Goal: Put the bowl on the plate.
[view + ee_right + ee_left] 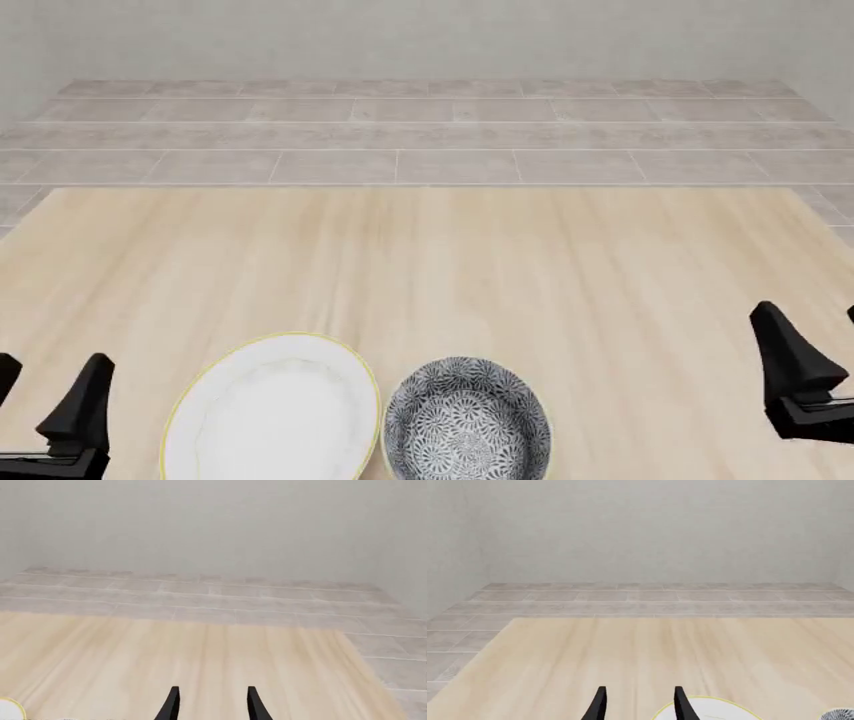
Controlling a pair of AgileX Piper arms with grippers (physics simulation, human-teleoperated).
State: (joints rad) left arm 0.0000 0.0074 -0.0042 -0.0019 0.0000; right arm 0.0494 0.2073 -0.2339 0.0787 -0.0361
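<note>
1. Since the surface takes up most of every shot, that comes first: it's a pale wooden table (441,270) with a soft lengthwise grain, bare apart from the two dishes at its near edge.
2. Past the far edge at 12 o'clock there's a floor of grey-beige tiles (400,130), then a plain off-white wall (427,35). The left wrist view also shows a side wall meeting the back wall in a corner.
3. The plate (274,415) sits at about 7 o'clock in the front view, white with a thin yellow-gold rim line, flat on the table.
4. The bowl (467,420) is just beside the plate, on its 3 o'clock side, at roughly 6 o'clock in the front view. The rims look to be touching or nearly so; hard to call. It's on the table, not on the plate.
5. The left gripper (47,400) is down at 8 o'clock, fingers spread apart with nothing between them, a bit off the plate's 9 o'clock side.
6. The right gripper (817,360) is at 4 o'clock, well apart from the bowl. Its wrist view shows the fingers parted and empty.
7. Cut-off stuff: the front view crops the near edges of both dishes and most of both grippers. The left wrist view only catches a slice of the plate and a sliver of the bowl at the corner, and the right wrist view gets just a tiny bit of plate rim.
</note>
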